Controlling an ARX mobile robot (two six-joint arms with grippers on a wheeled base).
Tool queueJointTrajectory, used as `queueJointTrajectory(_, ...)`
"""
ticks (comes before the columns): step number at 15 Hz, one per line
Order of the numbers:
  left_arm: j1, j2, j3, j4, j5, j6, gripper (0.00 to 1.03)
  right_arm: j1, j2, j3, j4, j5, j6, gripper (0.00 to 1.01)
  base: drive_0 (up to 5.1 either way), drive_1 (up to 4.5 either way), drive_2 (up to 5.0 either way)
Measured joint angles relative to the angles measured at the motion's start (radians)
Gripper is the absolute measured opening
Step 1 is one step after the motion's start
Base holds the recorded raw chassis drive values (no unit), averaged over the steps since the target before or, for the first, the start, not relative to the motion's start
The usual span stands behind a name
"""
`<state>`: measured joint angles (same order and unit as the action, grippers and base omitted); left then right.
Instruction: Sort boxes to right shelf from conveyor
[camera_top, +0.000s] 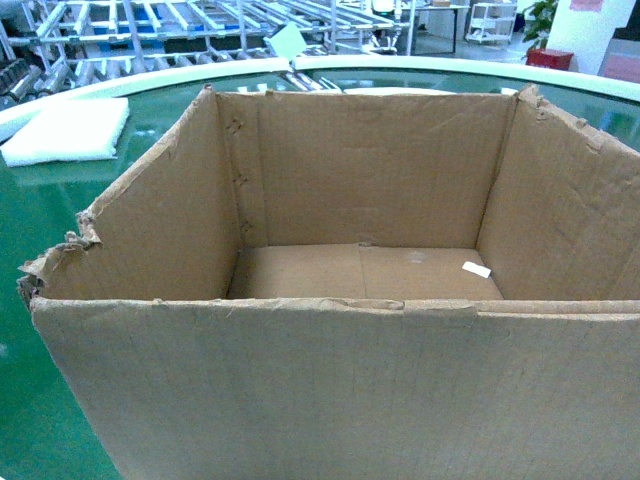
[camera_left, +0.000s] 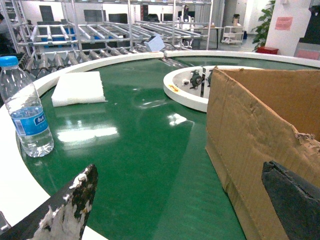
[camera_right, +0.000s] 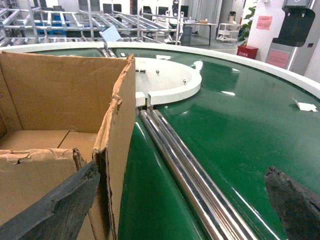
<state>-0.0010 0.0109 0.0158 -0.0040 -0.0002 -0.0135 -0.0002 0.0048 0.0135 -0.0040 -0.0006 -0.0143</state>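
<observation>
A large brown cardboard box with ragged top edges stands open and empty on the green conveyor, filling the head view. Neither gripper shows there. In the left wrist view my left gripper is open over the belt. Its right finger lies in front of the box's outer left wall. In the right wrist view my right gripper is open. Its left finger overlaps the box's near right corner, and the other finger hangs over the belt.
A water bottle stands on the green belt at the left. A white foam pad lies on the belt. The white hub disc and a steel roller seam sit right of the box. Steel roller racks line the back.
</observation>
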Motion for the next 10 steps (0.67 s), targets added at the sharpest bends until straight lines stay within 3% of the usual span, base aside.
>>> queueJointTrajectory(7,0.001,0.0,0.0,0.004,0.0,0.0,0.98,-0.001,0.0,0.0,0.001,-0.005,0.005,0.98,0.0,0.0,0.0)
queueJointTrajectory(10,0.041,0.081,0.0,0.124,0.038,0.006,0.98,0.016,0.114,0.0,0.147,-0.011,0.018,0.98,0.0,0.0,0.0)
